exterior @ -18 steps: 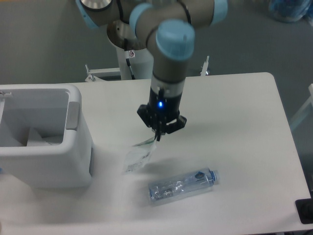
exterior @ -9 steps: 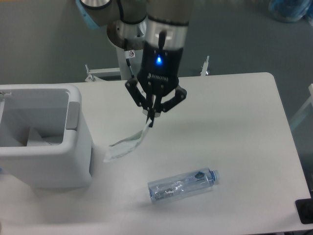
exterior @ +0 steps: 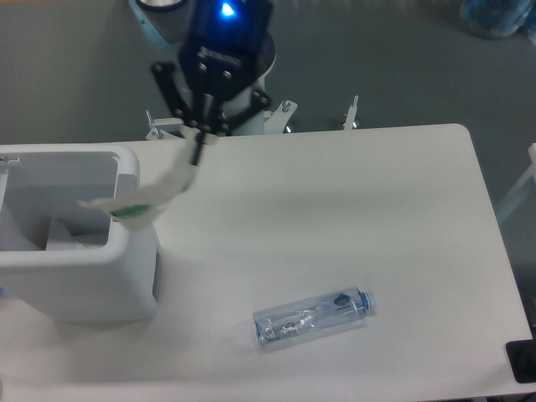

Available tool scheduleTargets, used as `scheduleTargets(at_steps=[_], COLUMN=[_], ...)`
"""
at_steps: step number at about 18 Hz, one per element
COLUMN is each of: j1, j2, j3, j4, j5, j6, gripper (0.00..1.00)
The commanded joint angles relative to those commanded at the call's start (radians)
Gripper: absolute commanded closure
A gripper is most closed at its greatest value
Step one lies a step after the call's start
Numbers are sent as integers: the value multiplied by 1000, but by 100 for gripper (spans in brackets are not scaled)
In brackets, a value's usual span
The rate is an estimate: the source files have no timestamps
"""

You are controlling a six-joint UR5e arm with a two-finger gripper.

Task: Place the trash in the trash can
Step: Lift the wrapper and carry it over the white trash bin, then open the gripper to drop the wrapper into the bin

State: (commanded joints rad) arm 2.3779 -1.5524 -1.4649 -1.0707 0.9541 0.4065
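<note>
My gripper (exterior: 198,152) is shut on the top edge of a crinkly white and clear plastic packet (exterior: 142,201). The packet hangs down to the left, and its lower end is over the right rim of the white trash can (exterior: 79,264). The can stands at the table's left side with its opening facing up and some white material inside. A clear plastic bottle (exterior: 311,317) with a blue cap lies on its side on the table, near the front, well to the right of the gripper.
The arm's base and a white post (exterior: 222,105) stand behind the table's far edge. A dark object (exterior: 522,362) sits at the table's front right corner. The table's right edge runs past the bottle.
The gripper has risen and moved left and back with the packet, from above the table's middle to beside the trash can. The bottle has not moved.
</note>
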Motion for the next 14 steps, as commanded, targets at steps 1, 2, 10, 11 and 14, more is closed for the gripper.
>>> scheduleTargets(at_steps=[1,2,10,11,14], j1=[-20,-38,-127,-138,-149], j2=[-3,-6,-17,-23,-38], j3=[-6,-15,-114,-118,-118], j4=[0,0,2,3,5], j5=[0,0,3,3,3], j6=[0,0,14,14,26], gripper=[100,100,85,74,0])
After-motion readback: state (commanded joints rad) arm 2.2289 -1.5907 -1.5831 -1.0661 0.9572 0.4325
